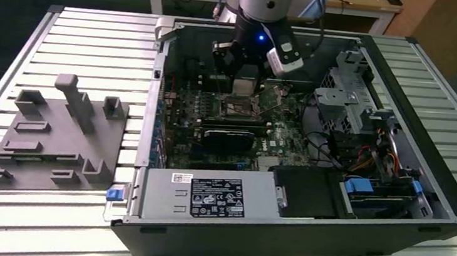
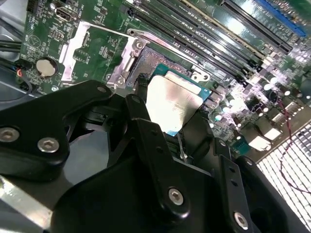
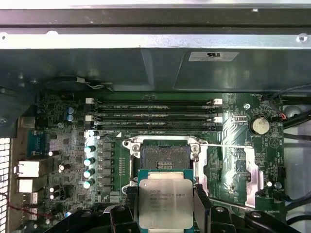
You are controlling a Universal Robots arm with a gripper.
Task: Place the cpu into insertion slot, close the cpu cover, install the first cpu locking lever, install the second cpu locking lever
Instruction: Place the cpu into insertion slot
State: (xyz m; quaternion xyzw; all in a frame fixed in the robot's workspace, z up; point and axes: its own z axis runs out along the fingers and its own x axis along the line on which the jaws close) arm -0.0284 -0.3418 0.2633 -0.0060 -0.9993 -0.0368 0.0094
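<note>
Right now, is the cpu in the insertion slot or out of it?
Out. In the first wrist view the gripper grips the cpu by its edges, and the insertion slot lies bare.

The cpu (image 3: 162, 204): flat square chip with a dull silver top and green rim, clamped between the tool's (image 3: 163, 213) black fingers, just beside the insertion slot (image 3: 164, 154), not seated. Slot: dark square socket with a silvery rim, uncovered, mid-motherboard (image 3: 228, 112). The cpu cover (image 2: 73, 53): silvery frame, swung open beside the slot.

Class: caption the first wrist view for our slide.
The gripper holds the cpu near the empty insertion slot, cpu cover open.
</note>
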